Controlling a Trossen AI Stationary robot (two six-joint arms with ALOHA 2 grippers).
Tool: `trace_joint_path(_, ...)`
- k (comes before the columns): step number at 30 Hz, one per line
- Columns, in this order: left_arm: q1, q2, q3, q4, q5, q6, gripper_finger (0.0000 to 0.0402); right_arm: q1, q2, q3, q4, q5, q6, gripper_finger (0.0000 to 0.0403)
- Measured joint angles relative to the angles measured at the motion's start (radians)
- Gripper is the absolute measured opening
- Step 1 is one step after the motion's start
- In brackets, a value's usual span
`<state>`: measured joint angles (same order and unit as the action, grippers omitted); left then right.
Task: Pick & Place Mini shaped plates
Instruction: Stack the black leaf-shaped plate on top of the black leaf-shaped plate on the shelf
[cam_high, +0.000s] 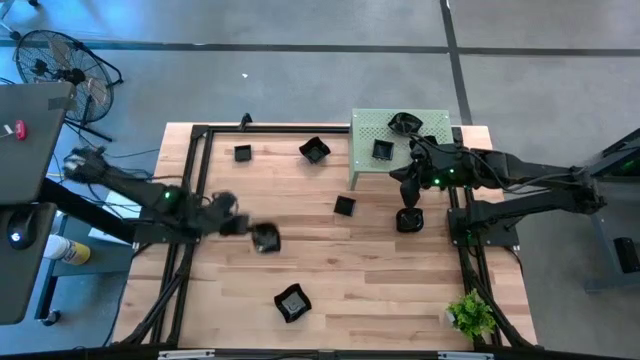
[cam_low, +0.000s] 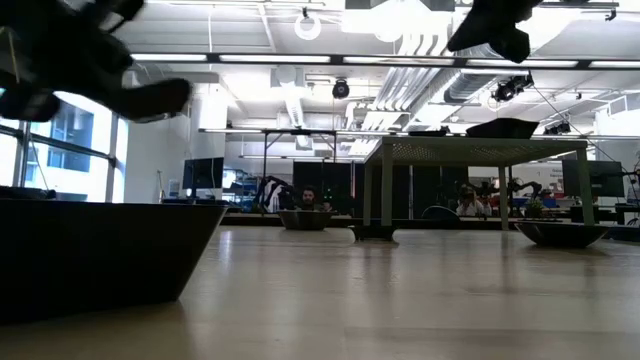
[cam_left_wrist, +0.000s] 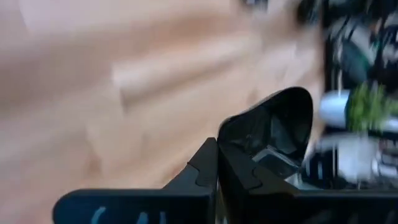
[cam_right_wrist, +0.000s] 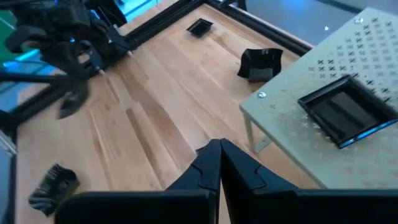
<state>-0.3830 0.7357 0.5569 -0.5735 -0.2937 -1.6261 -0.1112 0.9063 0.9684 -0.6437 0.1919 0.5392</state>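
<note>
High view shows the left pincer (cam_high: 243, 226) closed on a black dish (cam_high: 265, 238) above the table (cam_high: 380, 290); the right pincer (cam_high: 410, 200) hangs closed, empty, beside the stand (cam_high: 365, 150).

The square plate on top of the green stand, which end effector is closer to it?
Right. The right end effector hangs just beside the stand's front right edge, close to the square plate. The left end effector is far across the table, shut on a plate.

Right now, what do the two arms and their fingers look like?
Both arms are dark, jointed and slim, each with a small green light near the wrist. The left gripper and right gripper end in black angular fingers; faint blue scribbles mark the left one's base.
</note>
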Motion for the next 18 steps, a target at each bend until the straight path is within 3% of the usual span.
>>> trace_joint_path(3, 0.159, 0.029, 0.025, 0.025, -0.005, 0.117, 0.0000, 0.001, 0.033, 0.001, 0.033, -0.002, 0.048, 0.0002)
trace_joint_path(9, 0.397, 0.146, 0.028, 0.253, -0.001, 0.277, 0.0000, 0.036, 0.148, 0.001, 0.154, -0.001, 0.106, 0.0003)
trace_joint_path(18, 0.544, 0.343, 0.028, 0.630, 0.085, 0.365, 0.0000, 0.034, 0.320, 0.001, 0.389, -0.044, 0.214, 0.0053)
